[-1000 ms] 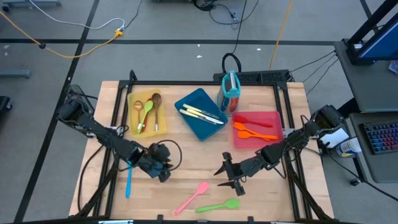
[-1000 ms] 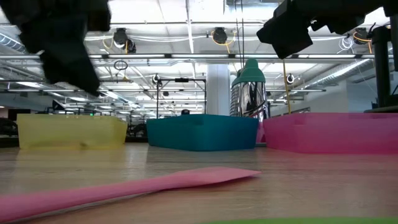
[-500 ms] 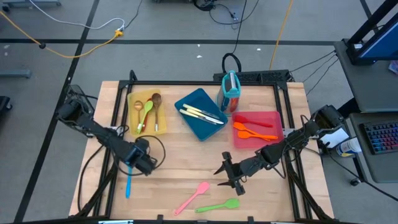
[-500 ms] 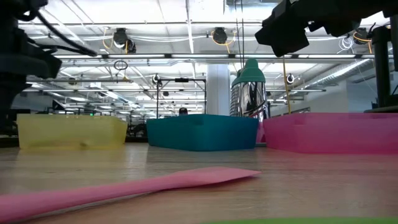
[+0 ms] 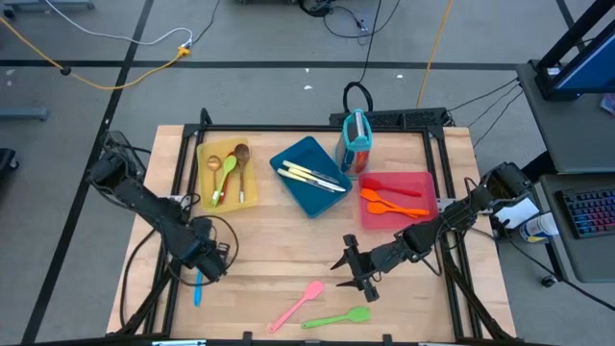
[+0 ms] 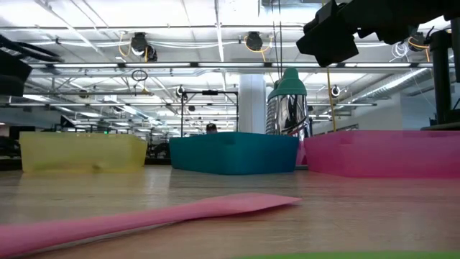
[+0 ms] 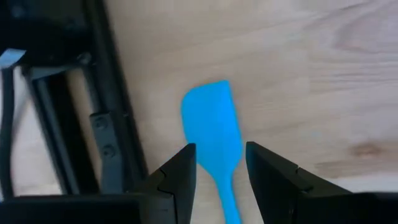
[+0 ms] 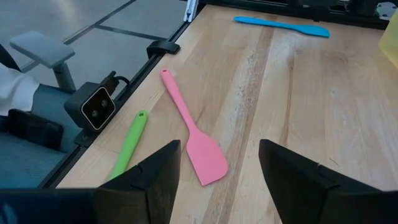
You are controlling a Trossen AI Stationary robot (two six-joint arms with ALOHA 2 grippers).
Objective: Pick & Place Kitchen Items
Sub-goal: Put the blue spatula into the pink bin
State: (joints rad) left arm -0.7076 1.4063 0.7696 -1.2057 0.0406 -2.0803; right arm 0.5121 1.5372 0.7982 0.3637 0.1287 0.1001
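Kitchen items still loose on the desk are three: a blue spatula (image 5: pixel 198 285) near the front-left corner, and a pink spatula (image 5: pixel 297 306) and a green spoon (image 5: pixel 338 317) along the front edge. The rest already lie in the yellow tray (image 5: pixel 204 157), the blue tray (image 5: pixel 306 194) and the red tray (image 5: pixel 423 217) toward the back.

Over the last second the left gripper (image 5: pixel 199 272) has swung from a spot nearer the middle of the desk out toward the left edge, and now hangs directly above the blue spatula. That suggests the blue spatula is the next pick, with the grasp itself not yet made. The right gripper (image 5: pixel 357 272) has not moved; it waits, fingers spread, over the front-middle of the desk, near the pink spatula.

The left wrist view gives what the overhead cannot: the left gripper's fingers (image 7: pixel 182 175) are spread, straddling the spatula's neck just below the blade, with the desk's dark edge rail (image 7: pixel 106 118) close beside it. The low view shows the pink spatula lying flat and the tray walls behind; the left arm has almost left that picture.
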